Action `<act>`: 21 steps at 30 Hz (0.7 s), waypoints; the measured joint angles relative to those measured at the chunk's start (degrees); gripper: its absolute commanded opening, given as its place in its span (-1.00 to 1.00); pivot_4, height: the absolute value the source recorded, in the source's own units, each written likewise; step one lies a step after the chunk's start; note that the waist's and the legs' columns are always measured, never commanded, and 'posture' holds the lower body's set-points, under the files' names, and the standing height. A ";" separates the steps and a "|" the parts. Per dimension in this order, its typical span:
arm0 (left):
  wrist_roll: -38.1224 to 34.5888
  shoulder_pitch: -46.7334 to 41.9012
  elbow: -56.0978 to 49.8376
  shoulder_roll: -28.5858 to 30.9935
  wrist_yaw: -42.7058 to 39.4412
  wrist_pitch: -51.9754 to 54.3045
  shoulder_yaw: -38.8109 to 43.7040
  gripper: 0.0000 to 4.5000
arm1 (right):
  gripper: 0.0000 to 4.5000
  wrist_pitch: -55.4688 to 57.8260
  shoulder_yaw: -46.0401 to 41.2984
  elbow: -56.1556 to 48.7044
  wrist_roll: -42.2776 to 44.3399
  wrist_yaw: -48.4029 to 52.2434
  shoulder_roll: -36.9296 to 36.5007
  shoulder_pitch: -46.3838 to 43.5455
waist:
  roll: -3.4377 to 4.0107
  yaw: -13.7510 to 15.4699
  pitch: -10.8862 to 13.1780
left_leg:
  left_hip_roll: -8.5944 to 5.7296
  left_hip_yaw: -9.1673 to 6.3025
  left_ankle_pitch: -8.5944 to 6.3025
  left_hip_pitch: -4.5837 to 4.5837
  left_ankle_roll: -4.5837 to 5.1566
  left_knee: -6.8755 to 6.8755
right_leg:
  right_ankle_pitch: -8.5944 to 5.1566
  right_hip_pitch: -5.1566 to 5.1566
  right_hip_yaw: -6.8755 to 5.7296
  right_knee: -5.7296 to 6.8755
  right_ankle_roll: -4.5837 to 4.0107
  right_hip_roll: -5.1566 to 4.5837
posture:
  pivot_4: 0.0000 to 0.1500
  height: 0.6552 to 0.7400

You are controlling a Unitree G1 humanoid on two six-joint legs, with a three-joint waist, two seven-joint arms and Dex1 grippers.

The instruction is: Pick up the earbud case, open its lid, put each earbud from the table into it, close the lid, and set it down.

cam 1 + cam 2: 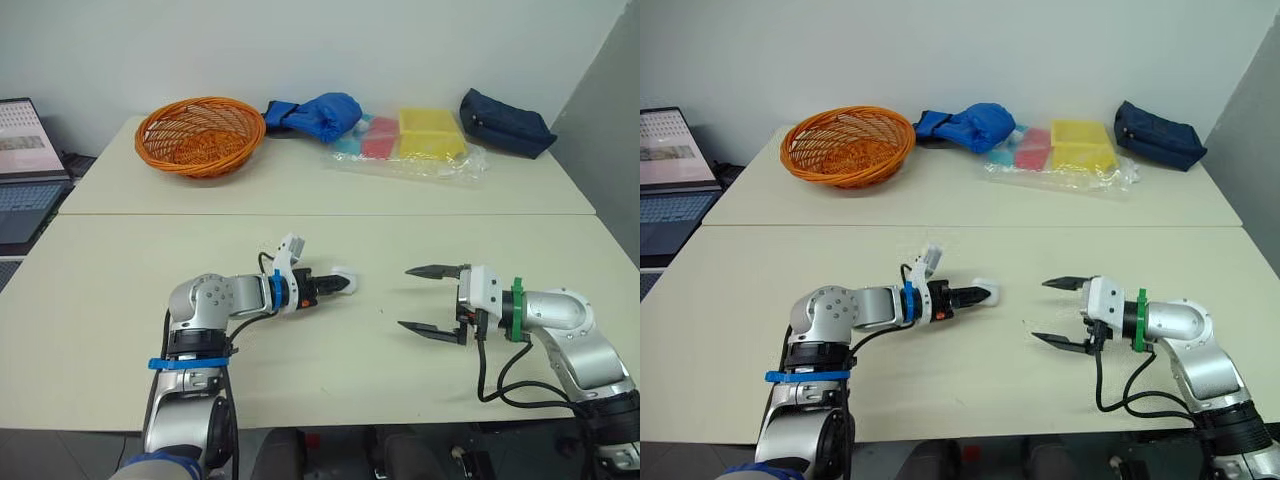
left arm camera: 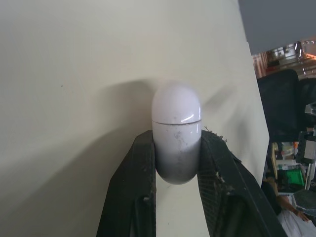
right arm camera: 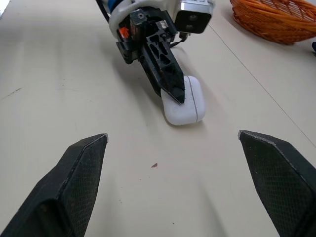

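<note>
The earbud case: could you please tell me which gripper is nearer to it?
Left. The left gripper is shut on the earbud case; the right gripper hangs open, apart from it.

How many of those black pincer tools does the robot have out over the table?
2. The left tool is shut on the small white rounded plastic earbud case. The right tool is open, facing it across a gap, holding nothing.

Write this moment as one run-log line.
left pincer: shut on earbud case | lid: closed | earbud case: resting on table | right pincer: open, apart
</note>
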 measured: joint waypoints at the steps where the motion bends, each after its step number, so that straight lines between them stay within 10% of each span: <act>1: 0.21 0.15 -0.03 -0.37 0.38 -0.18 0.15 -0.67 | 0.97 -0.02 0.00 0.00 0.03 -0.42 0.21 -0.50 | 0.00 0.00 0.00 | 0.00 0.00 0.00 0.16 0.00 -0.02 | 0.00 0.15 -0.01 -0.01 -0.01 0.00 | 1.00 1.00; 13: -1.62 4.03 -7.46 1.64 2.39 0.29 4.84 0.98 | 1.00 -2.10 -0.07 3.45 0.01 -1.17 0.55 -2.87 | 0.00 -0.28 -0.01 | 0.03 0.01 -0.01 0.46 -0.01 -0.08 | -0.02 0.45 -0.04 -0.06 -0.05 0.02 | 1.00 1.00; 21: 10.67 17.14 -13.31 24.19 -18.69 -27.55 -2.72 0.98 | 1.00 -4.39 -1.34 8.79 0.14 0.19 -2.06 -2.85 | 0.01 -0.87 0.01 | 0.05 0.06 -0.01 0.64 -0.02 -0.30 | -0.32 0.44 0.07 -0.09 -0.70 -0.11 | 1.00 1.00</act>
